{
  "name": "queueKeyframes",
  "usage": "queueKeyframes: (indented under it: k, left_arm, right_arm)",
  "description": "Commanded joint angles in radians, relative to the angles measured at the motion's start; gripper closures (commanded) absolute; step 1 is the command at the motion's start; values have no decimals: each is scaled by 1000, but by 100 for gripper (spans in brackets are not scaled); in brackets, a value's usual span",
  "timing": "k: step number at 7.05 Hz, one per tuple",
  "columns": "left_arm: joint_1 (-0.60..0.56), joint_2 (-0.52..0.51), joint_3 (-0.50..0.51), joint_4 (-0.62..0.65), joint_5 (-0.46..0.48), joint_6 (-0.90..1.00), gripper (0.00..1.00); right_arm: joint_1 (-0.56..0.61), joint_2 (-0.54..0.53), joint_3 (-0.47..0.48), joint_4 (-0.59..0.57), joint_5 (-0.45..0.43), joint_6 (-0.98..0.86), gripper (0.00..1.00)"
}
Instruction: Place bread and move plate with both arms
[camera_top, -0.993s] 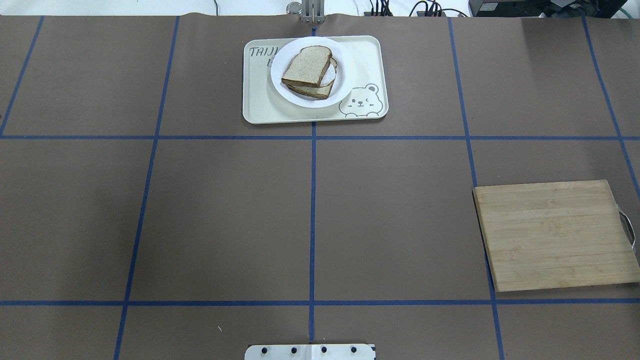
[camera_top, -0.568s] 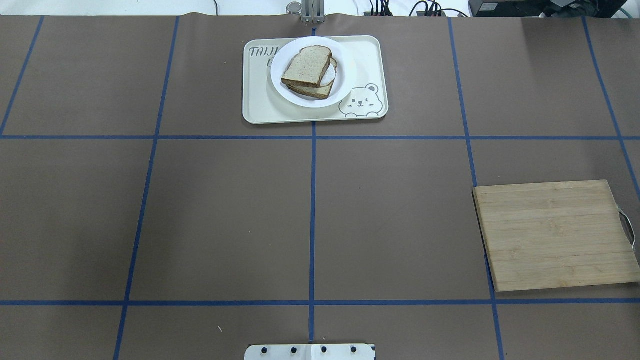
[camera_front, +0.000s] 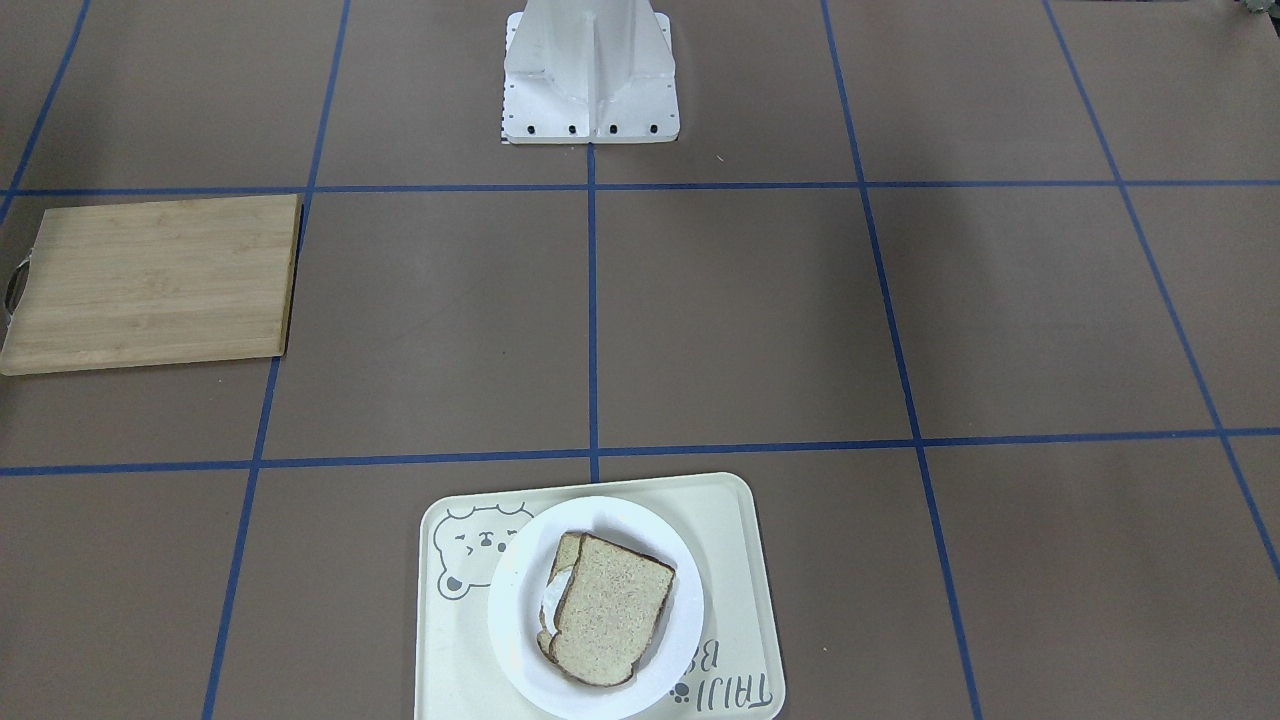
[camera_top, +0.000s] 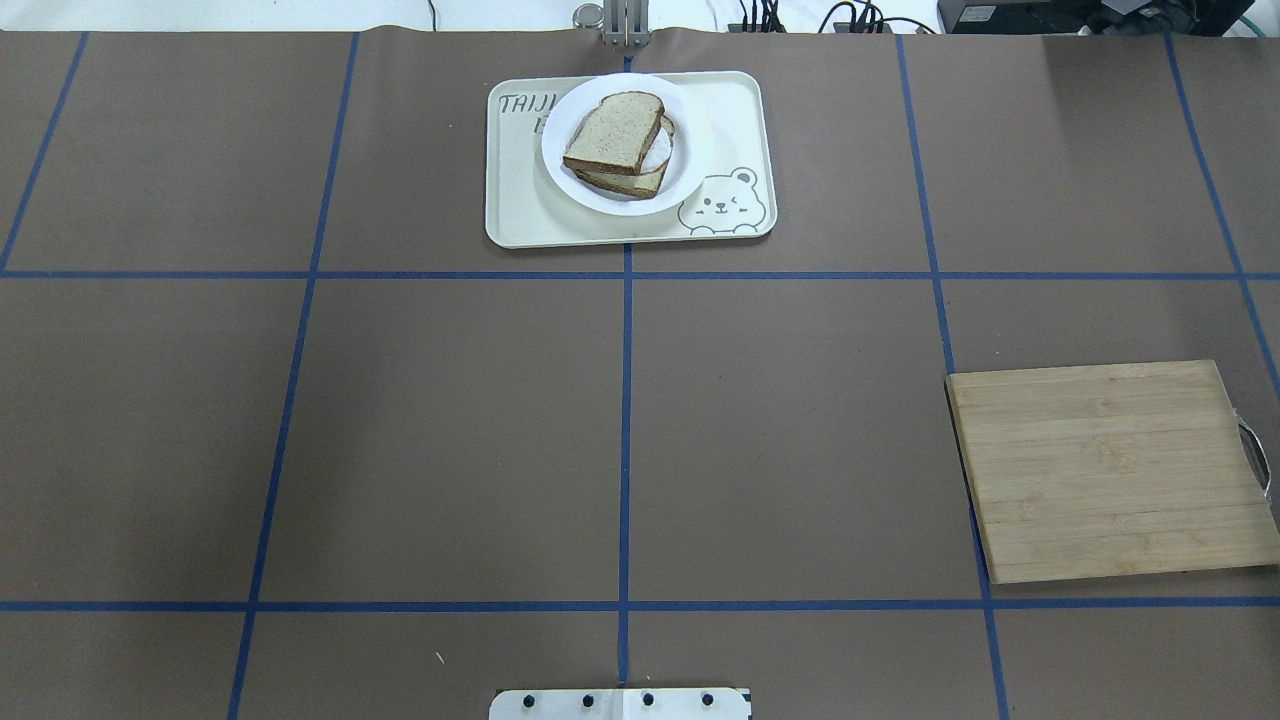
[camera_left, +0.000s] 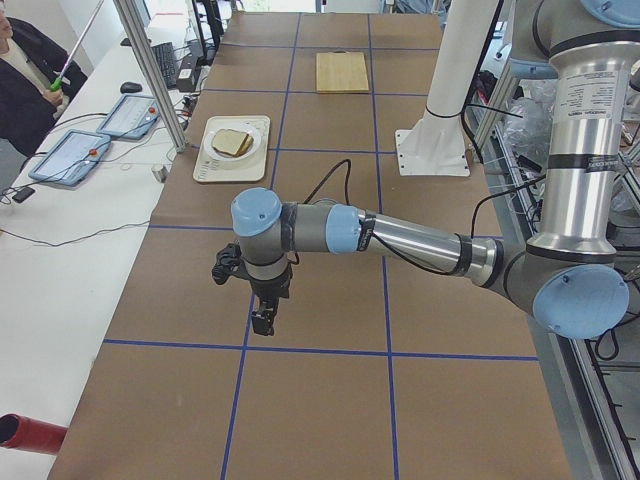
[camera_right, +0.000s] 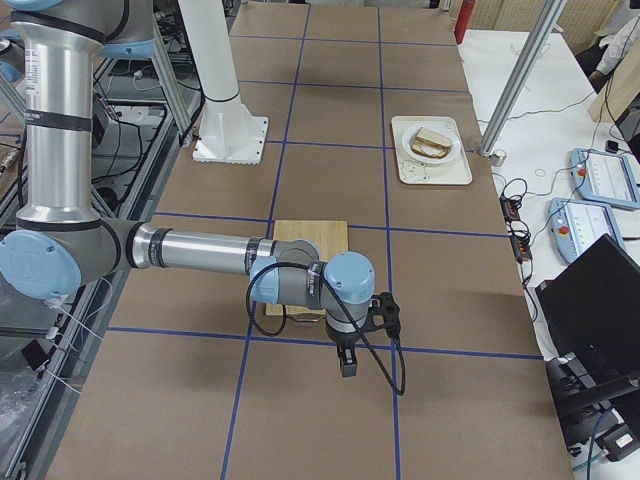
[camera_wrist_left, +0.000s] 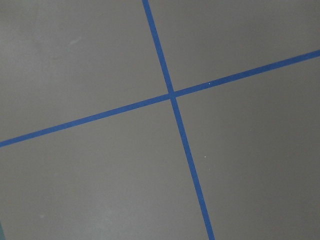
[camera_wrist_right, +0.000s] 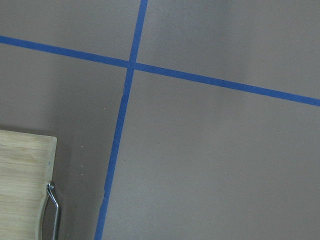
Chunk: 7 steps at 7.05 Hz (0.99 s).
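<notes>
- Left gripper (camera_left: 261, 322): black, two-finger, slung under a silver tubular arm with light-blue joint caps. It points down above the counter (camera_top: 450, 430). Seen only from the side, so I cannot tell whether the fingers are spread or closed.
- Right gripper (camera_right: 347, 366): same build, also pointing down, just off the near corner of the cutting board (camera_top: 1110, 470). Its spread cannot be told either.
- Counter: matte brown paper, gridded with blue tape.
- Cutting board: pale wooden strips, rectangular, lying flat, with a thin metal handle (camera_wrist_right: 52, 210) on one short edge. It is well apart from the food.
- Bread (camera_top: 613, 132): square-ish, speckled pale crumb, dark crust. It lies slightly skewed on top of a second slice (camera_top: 625, 183), with a bit of white showing between them.
- Plate (camera_top: 692, 150): round, glossy white, raised rim. It carries both slices.
- Tray (camera_top: 740, 110): cream, rounded rectangle, with a bear drawing in one corner. It sits under the plate at the counter's far edge from the robot.
</notes>
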Motion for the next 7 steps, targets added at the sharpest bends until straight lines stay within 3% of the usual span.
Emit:
queueKeyframes:
  k: [1, 7]
  left_arm:
    - [1, 4, -2, 2, 5, 9, 2]
    - [1, 10, -4, 0, 5, 9, 2]
  right_arm:
    - [0, 2, 4, 0, 0, 25, 0]
    - [-2, 0, 15, 0, 2, 41, 0]
